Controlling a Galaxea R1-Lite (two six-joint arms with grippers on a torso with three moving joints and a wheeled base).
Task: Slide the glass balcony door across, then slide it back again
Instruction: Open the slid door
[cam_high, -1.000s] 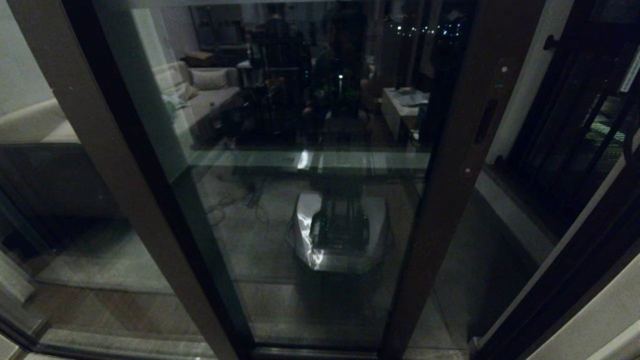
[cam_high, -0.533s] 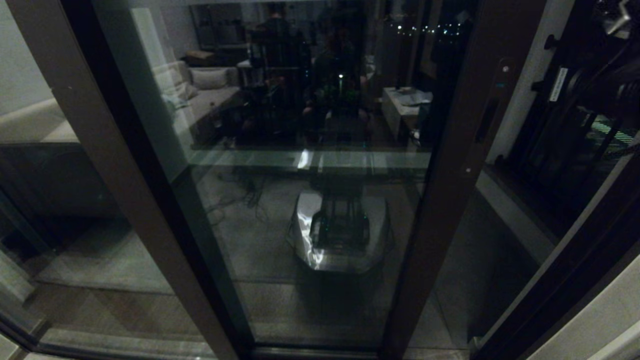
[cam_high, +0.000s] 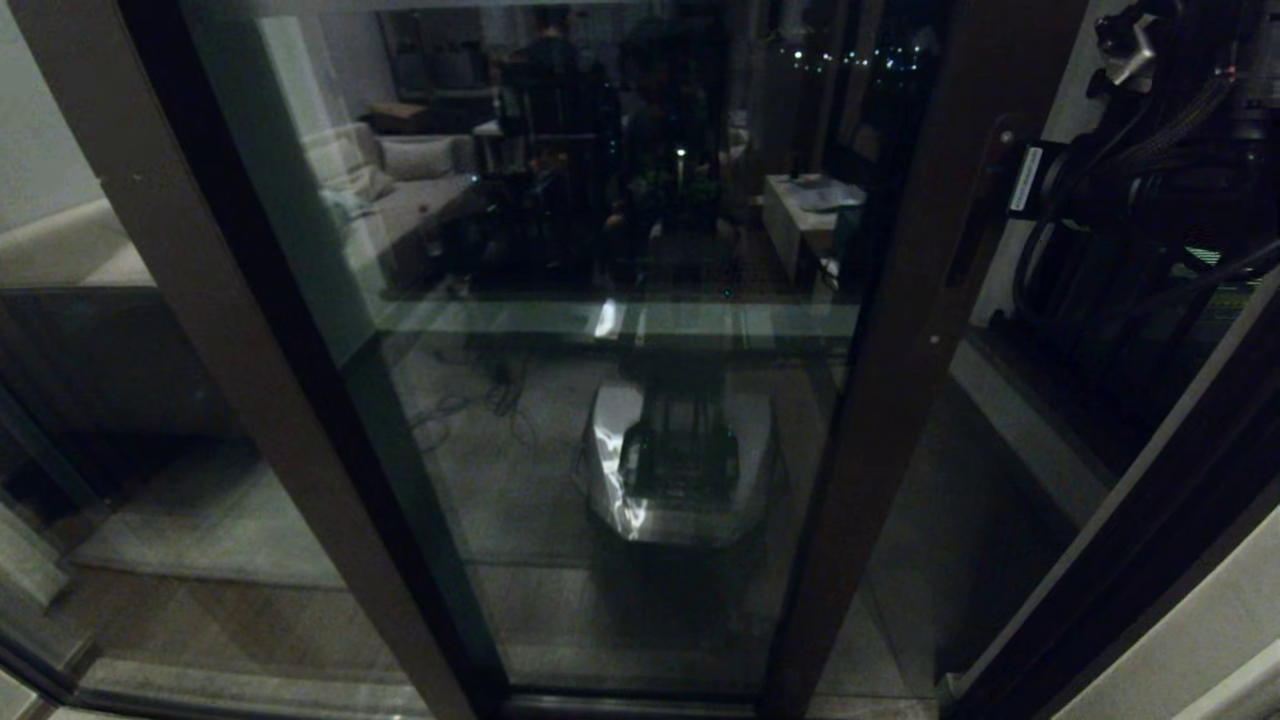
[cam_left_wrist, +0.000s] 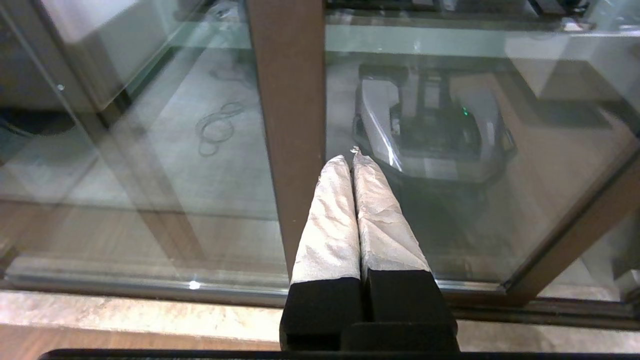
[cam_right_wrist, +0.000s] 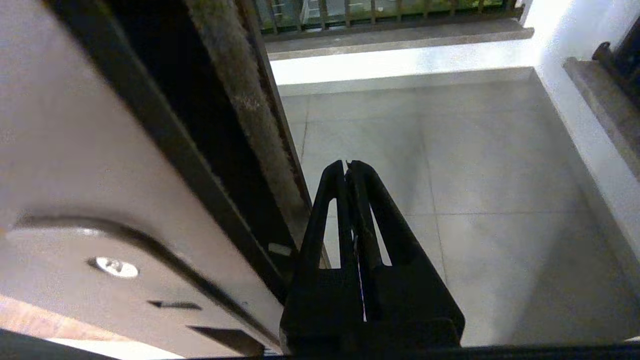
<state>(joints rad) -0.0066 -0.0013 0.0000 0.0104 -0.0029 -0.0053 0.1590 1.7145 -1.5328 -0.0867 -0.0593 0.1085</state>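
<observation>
From the head camera, the tall glass balcony door (cam_high: 620, 330) in its dark brown metal frame fills the middle of the scene, its handle-bearing upright edge (cam_high: 915, 330) running down the right of centre with a narrow recessed slot handle (cam_high: 972, 240) and a small round lock (cam_high: 1007, 138) on it. To the right of that edge lies an open gap onto the balcony floor. The robot's black right arm (cam_high: 1150, 190), wrapped in cables, reaches in at the upper right, just beside the door's handle edge; its gripper is not seen here. The pale wheeled base (cam_high: 680, 470) shows as a reflection in the glass.

At the left wrist, the left gripper (cam_left_wrist: 353, 156), its fingers (cam_left_wrist: 330, 220) wrapped in white cloth tape, is pressed together with nothing between them. It hangs low in front of the glass, just beside a plain brown stile (cam_left_wrist: 290, 125).

At the right wrist, the black right gripper (cam_right_wrist: 347, 165) has its two slotted fingers (cam_right_wrist: 375, 220) closed against each other, holding nothing. It sits beside the door's dark edge (cam_right_wrist: 250, 115) with its worn seal strip, above grey balcony floor tiles (cam_right_wrist: 450, 165).
</observation>
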